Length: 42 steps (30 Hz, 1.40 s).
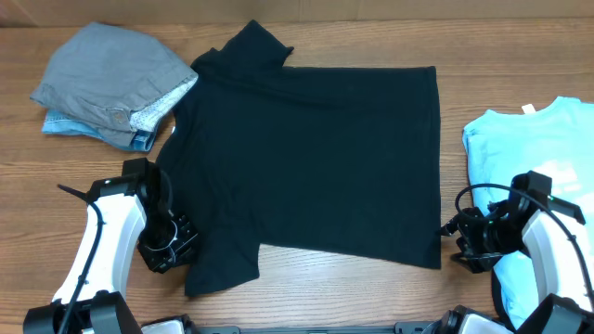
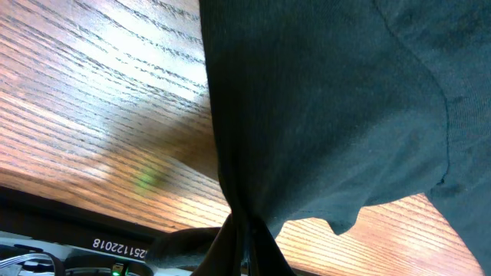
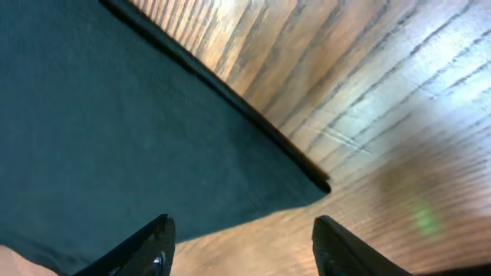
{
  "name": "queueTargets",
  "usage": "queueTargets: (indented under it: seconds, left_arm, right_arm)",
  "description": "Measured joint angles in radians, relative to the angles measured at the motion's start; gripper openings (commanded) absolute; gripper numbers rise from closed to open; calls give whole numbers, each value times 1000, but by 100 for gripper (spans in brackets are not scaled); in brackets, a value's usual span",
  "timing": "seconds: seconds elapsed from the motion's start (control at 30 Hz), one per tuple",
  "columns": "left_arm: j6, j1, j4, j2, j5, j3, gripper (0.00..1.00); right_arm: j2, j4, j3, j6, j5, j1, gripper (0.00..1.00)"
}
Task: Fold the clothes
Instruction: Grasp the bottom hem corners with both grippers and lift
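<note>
Wooden table [image 1: 325, 289] bears black T-shirt [image 1: 316, 158], left hand [image 1: 186, 243] pinching its edge

The overhead camera looks straight down on the table [image 1: 334, 297] from well above. It takes in the whole black shirt [image 1: 316, 158], the grey pile [image 1: 116, 83], the blue shirt [image 1: 529, 139], and my left pincer [image 1: 186, 243] and right pincer [image 1: 453, 237] at the near edge. The camera on my left wrist sits very close to the cloth and looks along my pincer. Black shirt fills most of its view, with wood beside it. The camera on my right wrist looks out between my fingers [image 3: 149, 245], low over the table, at the black shirt's hem corner. Each wrist view shares its stretch of that shirt's near edge with the overhead.
</note>
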State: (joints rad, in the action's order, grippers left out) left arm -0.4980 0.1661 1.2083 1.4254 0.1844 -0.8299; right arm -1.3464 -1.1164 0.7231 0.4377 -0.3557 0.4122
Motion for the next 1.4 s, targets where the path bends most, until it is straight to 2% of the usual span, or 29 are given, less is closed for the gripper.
queueTargets:
  seconds: [0.27, 0.7, 0.77, 0.87, 0.97, 1.03, 1.4]
  left_arm:
    - [0, 0, -4, 0, -3, -1, 4]
    - [0, 0, -8, 0, -3, -1, 4]
    - [0, 0, -8, 0, -3, -1, 4]
    - [0, 0, -7, 0, -3, -2, 4]
    - [0, 0, -8, 0, -3, -2, 4]
    - [0, 0, -7, 0, -3, -2, 4]
    - [1, 0, 23, 0, 43, -2, 4]
  right_arm:
    - [0, 100, -127, 42, -5, 0, 57]
    - [3, 164, -200, 98, -12, 0, 55]
    - [8, 171, -204, 104, -14, 0, 49]
    - [12, 184, -212, 117, -16, 0, 33]
    - [12, 200, -217, 117, -23, 0, 11]
    - [11, 204, -220, 104, -23, 0, 5]
    - [29, 9, -69, 0, -30, -2, 4]
